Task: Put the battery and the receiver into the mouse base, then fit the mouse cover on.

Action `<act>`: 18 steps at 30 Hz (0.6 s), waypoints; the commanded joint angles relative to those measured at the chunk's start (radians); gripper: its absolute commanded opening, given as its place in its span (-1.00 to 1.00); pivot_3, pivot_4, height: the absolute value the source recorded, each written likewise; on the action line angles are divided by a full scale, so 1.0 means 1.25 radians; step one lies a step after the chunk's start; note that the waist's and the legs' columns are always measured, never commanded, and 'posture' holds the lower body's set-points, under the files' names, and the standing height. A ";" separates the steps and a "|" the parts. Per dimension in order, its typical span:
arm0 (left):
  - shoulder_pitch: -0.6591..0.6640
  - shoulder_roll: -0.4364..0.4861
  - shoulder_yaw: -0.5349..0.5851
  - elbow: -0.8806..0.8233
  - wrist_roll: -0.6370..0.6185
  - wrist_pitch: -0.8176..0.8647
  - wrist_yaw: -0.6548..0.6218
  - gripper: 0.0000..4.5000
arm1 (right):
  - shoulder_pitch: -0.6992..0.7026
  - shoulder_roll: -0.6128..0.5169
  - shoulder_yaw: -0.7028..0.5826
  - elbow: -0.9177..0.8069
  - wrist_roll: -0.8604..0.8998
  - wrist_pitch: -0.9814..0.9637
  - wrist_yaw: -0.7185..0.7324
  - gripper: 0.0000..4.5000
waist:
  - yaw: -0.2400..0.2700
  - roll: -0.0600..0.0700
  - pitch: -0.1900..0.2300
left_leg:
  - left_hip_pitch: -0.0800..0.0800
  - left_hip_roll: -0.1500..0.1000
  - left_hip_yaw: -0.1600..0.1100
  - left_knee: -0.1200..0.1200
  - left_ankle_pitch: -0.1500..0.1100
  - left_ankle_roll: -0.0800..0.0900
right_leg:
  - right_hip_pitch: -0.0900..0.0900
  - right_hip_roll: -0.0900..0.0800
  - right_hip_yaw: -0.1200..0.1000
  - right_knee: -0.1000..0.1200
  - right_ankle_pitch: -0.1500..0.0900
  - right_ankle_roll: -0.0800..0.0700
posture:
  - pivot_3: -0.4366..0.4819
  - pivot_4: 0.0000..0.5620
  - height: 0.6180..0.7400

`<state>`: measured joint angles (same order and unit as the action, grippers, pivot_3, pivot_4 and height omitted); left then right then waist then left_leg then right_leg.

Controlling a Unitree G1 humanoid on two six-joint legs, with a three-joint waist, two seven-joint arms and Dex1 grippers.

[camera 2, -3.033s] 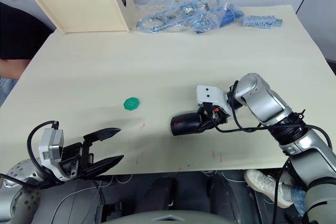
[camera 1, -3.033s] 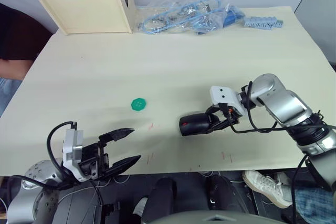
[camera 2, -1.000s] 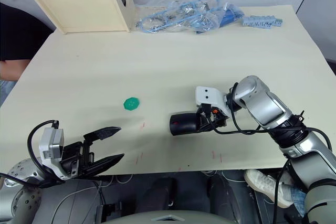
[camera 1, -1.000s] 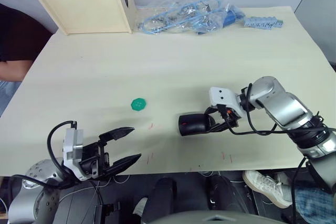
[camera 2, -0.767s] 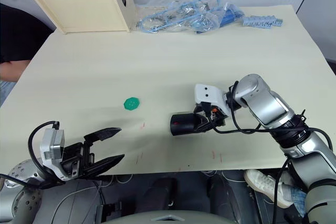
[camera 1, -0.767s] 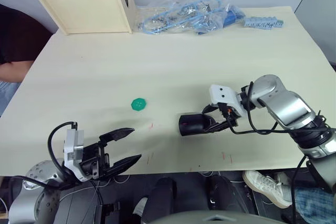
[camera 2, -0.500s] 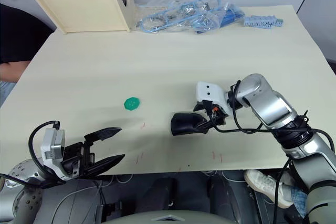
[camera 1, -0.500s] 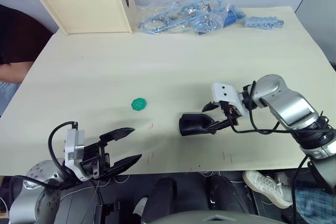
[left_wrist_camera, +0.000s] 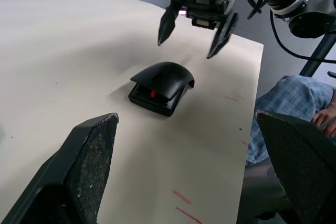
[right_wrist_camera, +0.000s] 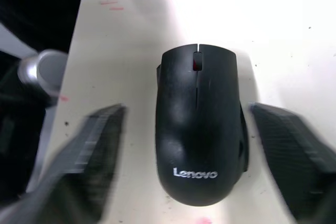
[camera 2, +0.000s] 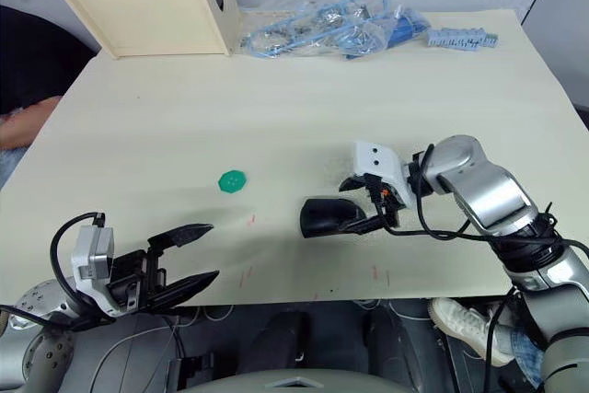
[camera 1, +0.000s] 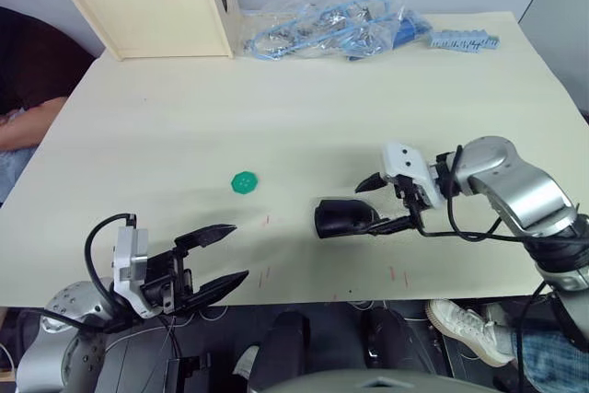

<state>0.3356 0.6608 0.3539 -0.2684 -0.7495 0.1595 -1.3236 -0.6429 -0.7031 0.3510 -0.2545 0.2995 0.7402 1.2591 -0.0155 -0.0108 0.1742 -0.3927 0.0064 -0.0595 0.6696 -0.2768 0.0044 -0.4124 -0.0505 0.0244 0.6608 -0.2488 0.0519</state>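
The mouse cover (right_wrist_camera: 197,124) sits on the mouse base (left_wrist_camera: 149,99), the assembled mouse lying on the desk (camera 1: 304,117) near its front edge. The right tool (camera 1: 384,202) stands just beside the mouse's rear end, its fingers (left_wrist_camera: 164,26) spread wide and apart from the shell, holding nothing. The left tool (camera 1: 216,258) hangs at the desk's front edge, well apart from the mouse, likewise wide and empty. A green disc (camera 1: 243,182) lies between the two tools. Wooden boxes (camera 1: 152,14) and bagged blue parts (camera 1: 322,28) occupy the far edge.
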 commanded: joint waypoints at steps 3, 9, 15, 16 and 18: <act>-0.002 0.004 0.014 -0.020 -0.009 -0.007 -0.003 1.00 | 0.058 -0.019 -0.059 -0.036 0.024 -0.034 -0.025 0.97 | 0.000 0.000 0.000 | 0.000 0.000 0.000 0.000 0.000 0.000 | 0.000 0.000 0.000 0.000 0.000 0.000 | -0.05 -0.47 1.00; -0.016 0.005 0.008 -0.016 -0.007 -0.003 -0.002 1.00 | 0.163 0.026 -0.113 -0.015 0.021 -0.176 -0.087 0.97 | 0.000 0.000 0.000 | 0.000 0.000 0.000 0.000 0.000 0.000 | 0.000 0.000 0.000 0.000 0.000 0.000 | -0.05 -0.47 1.00; -0.030 0.010 0.007 -0.014 -0.008 0.005 -0.005 1.00 | 0.233 0.062 -0.163 0.026 0.087 -0.229 -0.059 0.97 | 0.000 -0.001 0.000 | 0.000 0.000 0.001 0.000 0.000 0.000 | 0.001 0.001 0.001 0.000 0.000 0.000 | -0.05 -0.47 1.00; -0.031 0.011 0.007 -0.013 -0.008 0.006 -0.005 1.00 | 0.237 0.063 -0.161 0.035 0.082 -0.246 -0.058 0.97 | -0.001 -0.001 0.000 | 0.001 0.000 0.001 0.001 0.000 0.000 | 0.001 0.001 0.001 0.000 0.000 0.000 | -0.05 -0.47 1.00; -0.034 0.012 0.007 -0.012 -0.008 0.007 -0.006 1.00 | 0.244 0.070 -0.162 0.049 0.082 -0.268 -0.062 0.97 | -0.001 -0.001 0.000 | 0.001 0.000 0.001 0.000 0.000 0.000 | 0.001 0.001 0.001 0.000 0.000 0.000 | -0.05 -0.47 1.00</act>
<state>0.2934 0.6656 0.3514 -0.2684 -0.7493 0.1682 -1.3255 -0.3428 -0.6215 0.1777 -0.1886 0.3878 0.4492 1.1773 -0.0167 -0.0118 0.1736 -0.3916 0.0067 -0.0587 0.6702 -0.2768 0.0045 -0.4113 -0.0495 0.0253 0.6613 -0.2488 0.0520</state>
